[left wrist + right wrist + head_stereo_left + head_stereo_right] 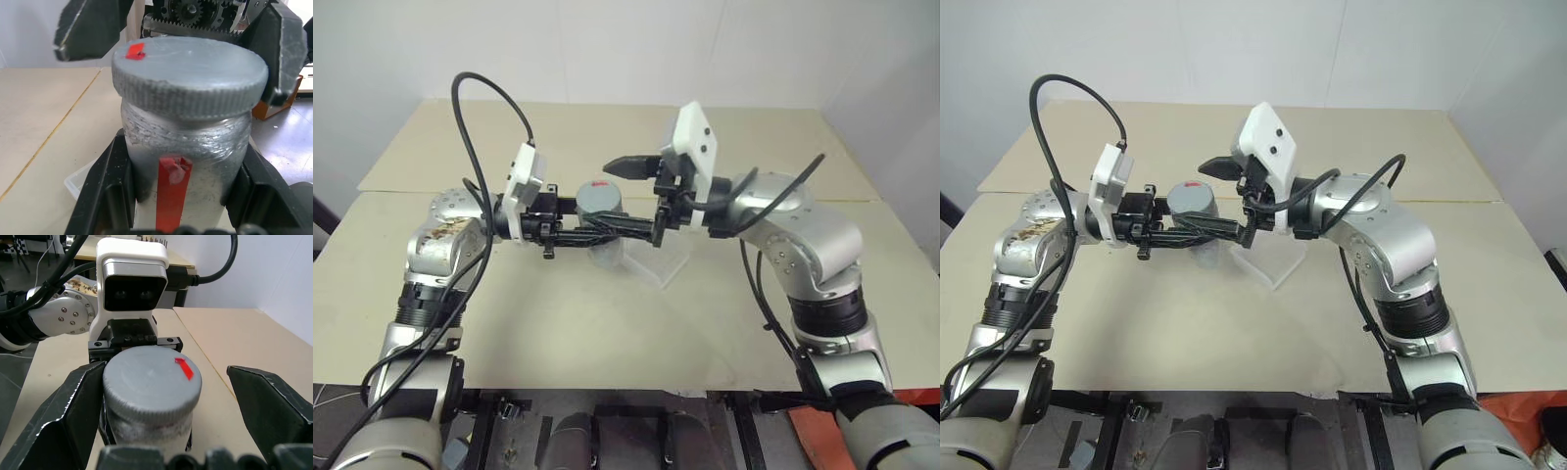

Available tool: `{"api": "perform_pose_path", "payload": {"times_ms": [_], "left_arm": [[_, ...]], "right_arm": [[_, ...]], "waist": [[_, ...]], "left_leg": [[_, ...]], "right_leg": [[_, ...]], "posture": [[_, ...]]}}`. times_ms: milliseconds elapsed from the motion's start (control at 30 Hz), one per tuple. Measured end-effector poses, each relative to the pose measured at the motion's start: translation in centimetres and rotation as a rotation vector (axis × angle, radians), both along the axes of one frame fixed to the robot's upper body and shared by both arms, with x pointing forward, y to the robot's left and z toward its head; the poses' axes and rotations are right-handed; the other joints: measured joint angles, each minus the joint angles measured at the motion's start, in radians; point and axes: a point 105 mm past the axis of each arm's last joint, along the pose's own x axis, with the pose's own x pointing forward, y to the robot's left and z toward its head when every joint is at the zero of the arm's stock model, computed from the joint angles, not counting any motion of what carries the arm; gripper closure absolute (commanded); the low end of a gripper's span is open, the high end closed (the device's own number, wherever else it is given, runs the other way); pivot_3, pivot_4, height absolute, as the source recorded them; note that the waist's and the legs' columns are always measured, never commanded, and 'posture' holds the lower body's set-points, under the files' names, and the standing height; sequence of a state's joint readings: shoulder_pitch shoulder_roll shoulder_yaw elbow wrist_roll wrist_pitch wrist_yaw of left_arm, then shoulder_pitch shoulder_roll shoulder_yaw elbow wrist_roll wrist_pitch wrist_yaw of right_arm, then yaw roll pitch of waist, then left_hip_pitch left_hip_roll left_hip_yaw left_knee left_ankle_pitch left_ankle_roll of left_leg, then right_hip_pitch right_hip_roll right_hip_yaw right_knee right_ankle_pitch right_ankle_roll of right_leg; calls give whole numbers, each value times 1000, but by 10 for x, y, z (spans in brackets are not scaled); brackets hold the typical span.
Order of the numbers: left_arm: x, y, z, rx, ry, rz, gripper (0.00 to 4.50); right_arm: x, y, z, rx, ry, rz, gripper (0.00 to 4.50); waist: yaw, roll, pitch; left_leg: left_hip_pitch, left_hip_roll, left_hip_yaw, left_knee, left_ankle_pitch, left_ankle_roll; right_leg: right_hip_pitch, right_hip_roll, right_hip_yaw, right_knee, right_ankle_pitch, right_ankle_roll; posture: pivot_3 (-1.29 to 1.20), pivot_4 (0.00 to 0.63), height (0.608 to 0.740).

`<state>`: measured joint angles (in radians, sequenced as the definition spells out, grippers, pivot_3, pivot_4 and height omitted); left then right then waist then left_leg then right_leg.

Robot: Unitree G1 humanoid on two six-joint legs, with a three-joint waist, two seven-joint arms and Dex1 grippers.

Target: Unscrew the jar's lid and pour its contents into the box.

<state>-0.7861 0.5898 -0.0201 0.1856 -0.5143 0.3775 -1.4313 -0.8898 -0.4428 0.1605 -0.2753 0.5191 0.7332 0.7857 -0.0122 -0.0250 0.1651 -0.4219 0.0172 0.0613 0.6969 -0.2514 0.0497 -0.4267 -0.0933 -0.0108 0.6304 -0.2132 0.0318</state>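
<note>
Your left hand point(181, 196) is clenched on the jar point(603, 217), held upright above the bench point(607, 323) middle. Lid point(188, 76) on. Your right hand point(161, 396) straddles the lid, fingers spread. Clear box point(658, 262) sits just beneath.

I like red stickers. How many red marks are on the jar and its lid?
2. One small red mark sits at the edge of the lid; one vertical red stripe runs down the jar. Its far side is hidden.
</note>
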Motion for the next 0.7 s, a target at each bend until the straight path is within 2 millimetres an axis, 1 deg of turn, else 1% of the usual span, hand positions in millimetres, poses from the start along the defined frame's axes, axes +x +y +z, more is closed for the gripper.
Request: {"api": "perform_pose_path", "payload": {"times_ms": [167, 300, 500, 700], "left_arm": [[0, 0, 0, 1, 0, -1, 2569], [-1, 1, -2, 6, 5, -8, 2569], [-2, 1, -3, 9, 7, -14, 2569], [-3, 1, -3, 10, 6, -21, 2569]], "right_arm": [[-3, -10, 7, 21, -20, -10, 44], [2, -21, 6, 40, -9, -59, 44], [2, -26, 6, 42, -5, -69, 44], [-3, -29, 15, 91, 9, -33, 44]], "waist": [[0, 0, 0], [0, 0, 0], [0, 0, 0], [0, 0, 0]], "left_leg": [[0, 0, 0, 0, 0, 0], [0, 0, 0, 0, 0, 0], [0, 0, 0, 0, 0, 0], [0, 0, 0, 0, 0, 0]], "right_leg": [[0, 0, 0, 0, 0, 0], [0, 0, 0, 0, 0, 0], [0, 0, 0, 0, 0, 0], [0, 0, 0, 0, 0, 0]], "posture": [[0, 150, 740], [0, 150, 740], [0, 150, 740], [0, 150, 740]]}}
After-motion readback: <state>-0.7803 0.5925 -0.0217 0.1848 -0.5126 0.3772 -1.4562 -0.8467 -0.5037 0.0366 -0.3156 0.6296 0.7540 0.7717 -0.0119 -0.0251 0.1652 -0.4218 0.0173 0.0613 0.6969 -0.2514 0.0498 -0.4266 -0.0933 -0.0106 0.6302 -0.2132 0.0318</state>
